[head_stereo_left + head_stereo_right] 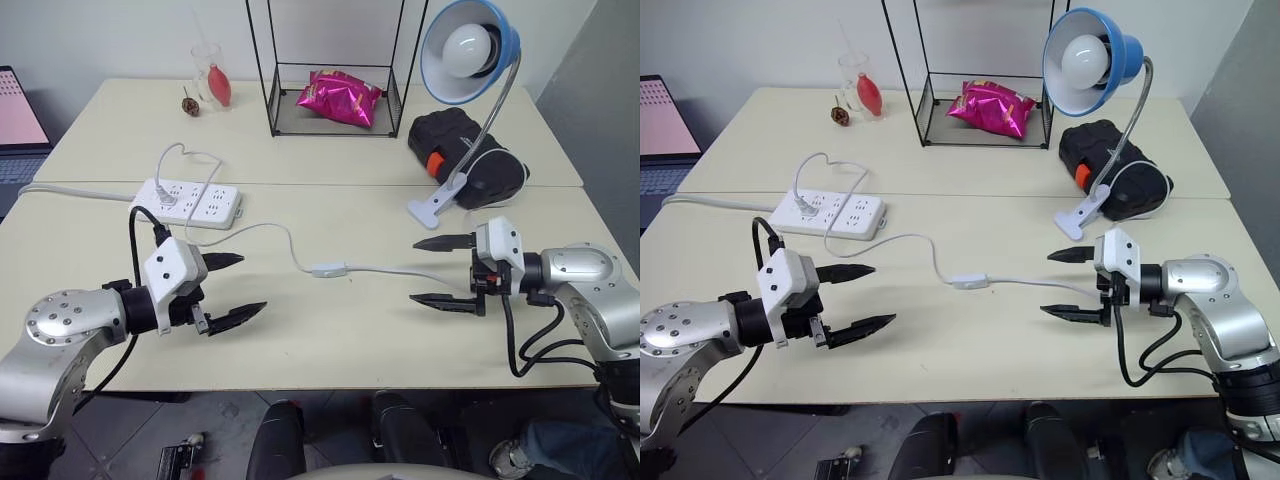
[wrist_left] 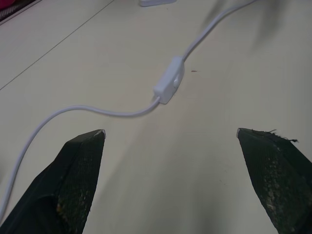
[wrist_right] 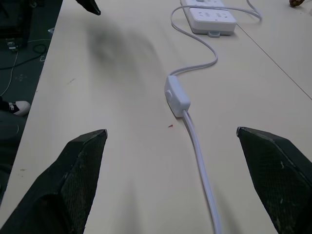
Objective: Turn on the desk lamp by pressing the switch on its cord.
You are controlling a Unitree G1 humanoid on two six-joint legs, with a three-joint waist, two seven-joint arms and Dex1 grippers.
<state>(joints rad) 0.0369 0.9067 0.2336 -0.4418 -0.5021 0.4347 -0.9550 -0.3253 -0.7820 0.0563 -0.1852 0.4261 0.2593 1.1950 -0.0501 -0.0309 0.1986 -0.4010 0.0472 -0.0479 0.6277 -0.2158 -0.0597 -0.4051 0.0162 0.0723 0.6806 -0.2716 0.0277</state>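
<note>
The blue desk lamp (image 1: 468, 48) with its white bulb stands unlit at the back right, its white clip base (image 1: 438, 204) resting on the table. Its thin white cord (image 1: 400, 268) runs left across the near table to the small white switch (image 1: 328, 270), then on to the power strip. My left gripper (image 1: 240, 286) hovers open to the left of the switch, pointing at it. My right gripper (image 1: 432, 271) hovers open to the right of the switch, over the cord. The switch (image 2: 169, 79) lies beyond the left gripper's fingertips, and the switch (image 3: 176, 94) also lies beyond the right gripper's fingertips.
A white power strip (image 1: 192, 201) lies at the left of the near table. A black bag (image 1: 462, 152) sits behind the lamp's clip. A wire rack (image 1: 332, 70) holding a pink packet (image 1: 340, 97) stands on the far table, with a glass (image 1: 210, 72) to its left.
</note>
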